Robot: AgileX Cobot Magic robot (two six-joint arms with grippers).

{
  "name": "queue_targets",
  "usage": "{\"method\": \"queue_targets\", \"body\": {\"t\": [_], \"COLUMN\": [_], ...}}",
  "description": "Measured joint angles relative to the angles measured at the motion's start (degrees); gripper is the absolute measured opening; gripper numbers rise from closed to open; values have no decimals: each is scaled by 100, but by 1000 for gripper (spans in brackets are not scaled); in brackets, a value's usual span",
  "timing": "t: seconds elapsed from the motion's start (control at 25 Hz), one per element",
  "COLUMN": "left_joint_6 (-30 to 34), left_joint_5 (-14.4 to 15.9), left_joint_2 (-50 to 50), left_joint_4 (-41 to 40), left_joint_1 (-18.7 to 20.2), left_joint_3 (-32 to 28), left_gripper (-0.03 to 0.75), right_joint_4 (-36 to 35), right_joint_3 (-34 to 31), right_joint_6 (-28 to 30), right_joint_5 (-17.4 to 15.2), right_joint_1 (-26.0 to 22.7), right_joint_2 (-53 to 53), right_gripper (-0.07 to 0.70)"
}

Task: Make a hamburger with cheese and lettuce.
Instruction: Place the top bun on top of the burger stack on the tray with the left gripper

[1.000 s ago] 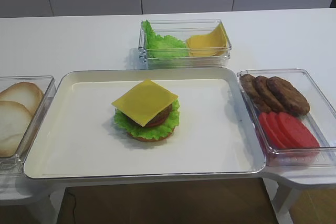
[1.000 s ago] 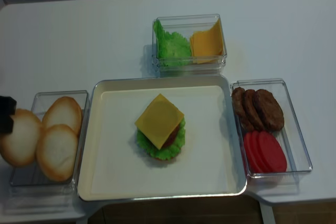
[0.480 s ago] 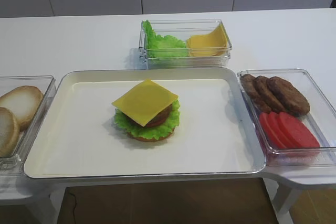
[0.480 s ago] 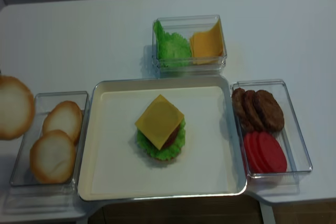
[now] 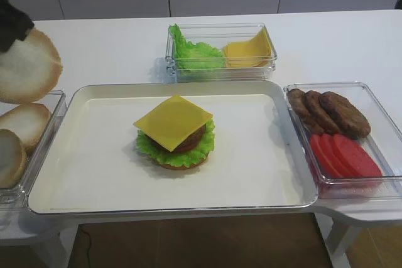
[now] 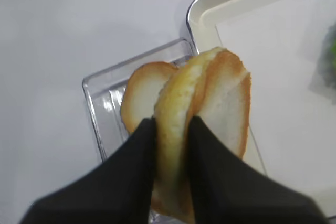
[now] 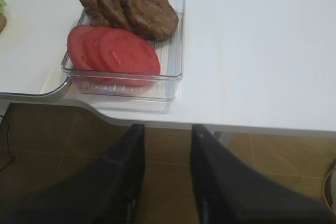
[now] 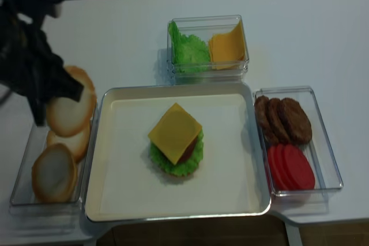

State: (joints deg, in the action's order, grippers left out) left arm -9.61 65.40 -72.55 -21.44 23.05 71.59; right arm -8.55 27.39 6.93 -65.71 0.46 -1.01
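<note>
A bun half (image 6: 202,124) is gripped by the left hand (image 6: 170,145) above the bun box (image 6: 100,103).
The hamburger (image 5: 176,133), topped by cheese (image 5: 173,120), sits on the tray (image 5: 264,180); the right hand (image 7: 165,145) seems narrowly parted, holding nothing.

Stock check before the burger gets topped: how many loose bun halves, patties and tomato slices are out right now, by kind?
Bun halves: 3 (one in the left claw, two in the bin)
Patties: 3
Tomato slices: 3
Total: 9 loose pieces
</note>
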Motion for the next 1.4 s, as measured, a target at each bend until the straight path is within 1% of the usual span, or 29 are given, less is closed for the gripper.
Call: {"method": "queue_targets", "body": {"t": [0.16, 0.28, 0.4, 0.56, 0.68, 0.8, 1.0, 1.16, 1.4], "left_joint_6": [-849, -1298, -1680, -2222, -2492, -2566, -2577, -2681, -2719], "left_joint_5": [-37, -64, -64, -41, -52, -98, -137, -277, -301], "left_joint_2": [-149, -332, -614, -989, -1257, -1480, -1740, -1917, -2311], "left_joint_4": [-1091, -1651, -2257, -3280, -3950, -4278, -4314, -4314, -4402], "left_joint_1": [1111, 1761, 2335, 2863, 3076, 3188, 3369, 3528, 3588], "left_joint_3": [25, 25, 36, 46, 46, 46, 46, 55, 59], "left_gripper": [129, 129, 129, 129, 129, 129, 129, 129, 129], "right_joint_4": [0, 0, 0, 0, -10, -10, -10, -10, -10], "right_joint_3": [0, 0, 0, 0, 0, 0, 0, 0, 0], "right_joint_6": [0, 0, 11, 11, 20, 20, 20, 20, 20], "right_joint_5": [0, 0, 0, 0, 0, 0, 0, 0, 0], "right_joint_1": [0, 0, 0, 0, 0, 0, 0, 0, 0], "right_joint_2": [0, 0, 0, 0, 0, 0, 0, 0, 0], "right_gripper": [245, 245, 245, 245, 245, 245, 245, 245, 245]}}
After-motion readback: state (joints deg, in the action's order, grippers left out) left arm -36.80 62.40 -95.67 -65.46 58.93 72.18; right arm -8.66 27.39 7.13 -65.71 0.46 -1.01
